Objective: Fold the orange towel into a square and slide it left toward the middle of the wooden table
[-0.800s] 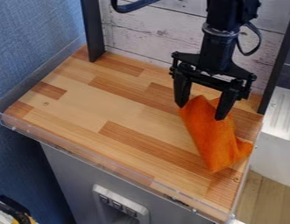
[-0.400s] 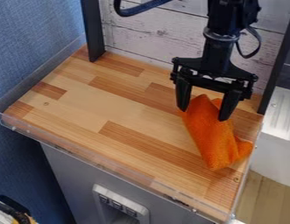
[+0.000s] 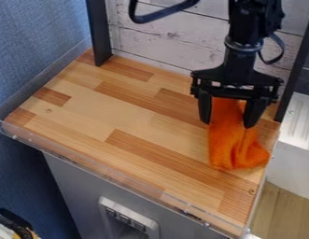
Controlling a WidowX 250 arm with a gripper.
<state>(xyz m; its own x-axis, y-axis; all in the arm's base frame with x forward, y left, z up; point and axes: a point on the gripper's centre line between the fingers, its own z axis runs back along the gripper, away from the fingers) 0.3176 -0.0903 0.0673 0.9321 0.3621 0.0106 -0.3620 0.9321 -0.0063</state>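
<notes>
The black gripper (image 3: 228, 124) hangs over the right part of the wooden table, its two fingers pointing down and standing well apart, so it is open. An orange cloth (image 3: 235, 148) lies crumpled at the table's right side. Its upper part rises between the fingers and passes behind the right one, which overlaps it. The left finger is at the cloth's left edge. Whether either fingertip presses on the fabric, I cannot tell.
The wooden table (image 3: 137, 116) has a clear raised rim along its front and left. Dark upright posts (image 3: 99, 32) flank a whitewashed plank wall behind. A white ribbed object (image 3: 297, 140) stands beyond the right edge.
My gripper has moved a little to the right. The cloth has shifted and bunched up, its lower edge now farther back and its upper part more upright between the fingers.
</notes>
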